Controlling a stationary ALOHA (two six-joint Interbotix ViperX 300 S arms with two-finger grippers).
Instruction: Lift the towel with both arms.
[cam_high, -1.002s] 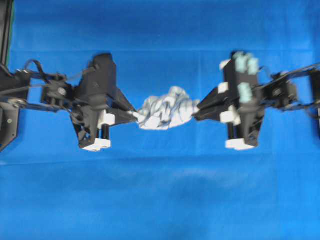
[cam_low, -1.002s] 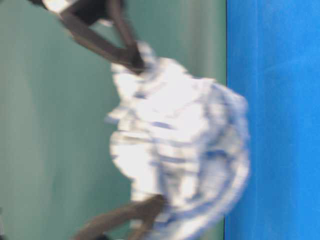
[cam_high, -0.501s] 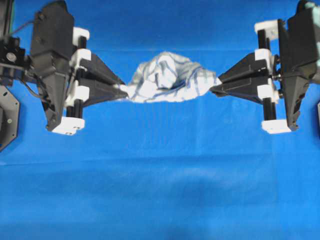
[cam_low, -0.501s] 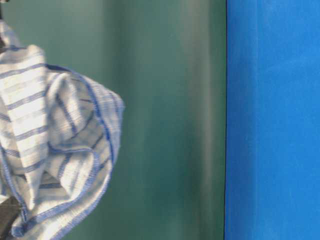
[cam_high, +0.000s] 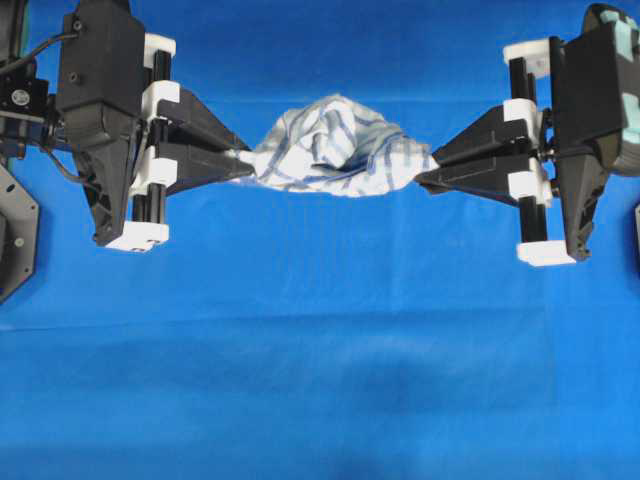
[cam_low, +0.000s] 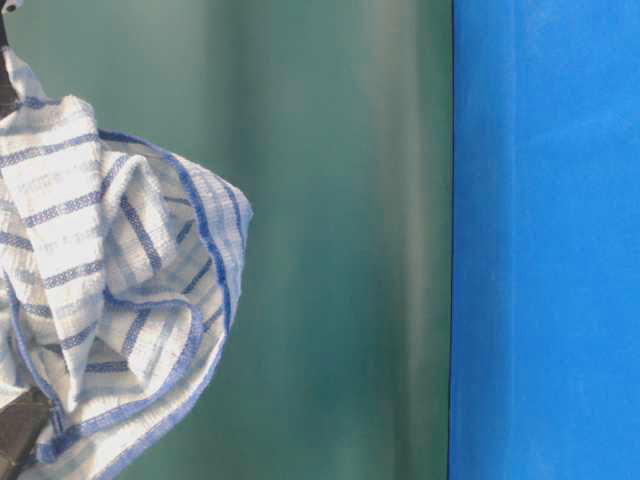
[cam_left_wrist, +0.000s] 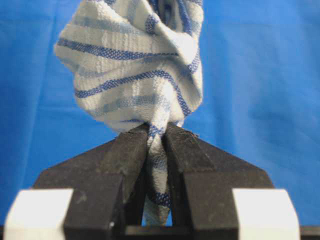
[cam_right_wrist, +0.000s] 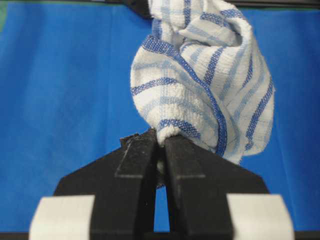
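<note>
The towel (cam_high: 335, 147), white with narrow blue and grey stripes, hangs bunched in the air between my two grippers, well above the blue table cloth. My left gripper (cam_high: 243, 160) is shut on its left end; the left wrist view shows the towel (cam_left_wrist: 135, 65) pinched in the gripper (cam_left_wrist: 156, 131). My right gripper (cam_high: 425, 170) is shut on its right end; the right wrist view shows the towel (cam_right_wrist: 205, 75) pinched in the gripper (cam_right_wrist: 159, 137). In the table-level view the towel (cam_low: 110, 290) hangs at the left, clear of the table.
The plain blue table cloth (cam_high: 320, 370) covers the table below. In the table-level view a green wall (cam_low: 340, 240) fills the middle and the table cloth (cam_low: 545, 240) the right. A black fixture (cam_high: 12, 235) sits at the overhead view's left edge.
Both grippers have raised the towel off the table cloth and pulled it apart into a wider span. In the last half second it rose only slightly more.
</note>
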